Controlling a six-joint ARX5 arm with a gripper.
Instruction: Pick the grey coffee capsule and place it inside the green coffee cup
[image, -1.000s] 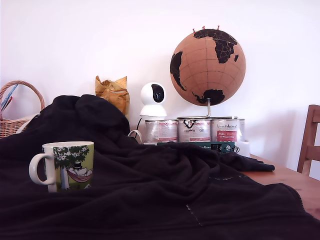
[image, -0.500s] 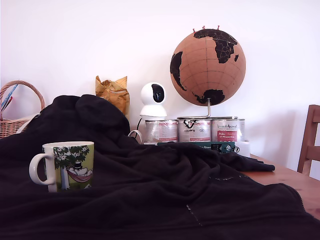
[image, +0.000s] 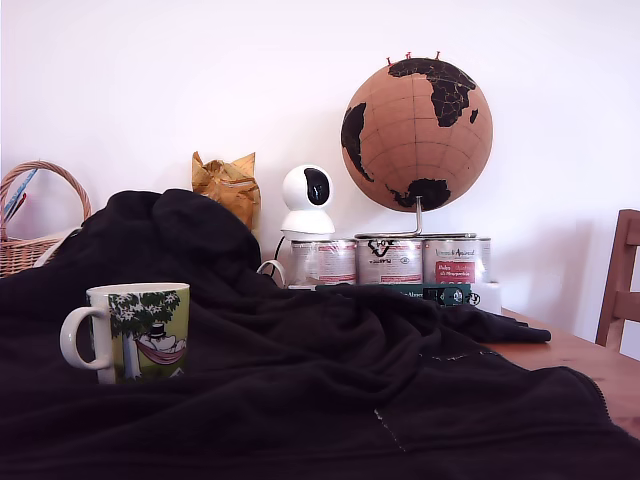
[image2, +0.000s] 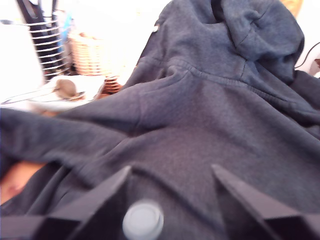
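One grey capsule sits between my fingers, which stand spread and not touching it; it lies left of centre.

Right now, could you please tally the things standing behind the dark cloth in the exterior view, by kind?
Tins: 3
Globe: 1
Small white camera: 1
Wicker basket: 1
Crumpled yellow bag: 1
Total: 7
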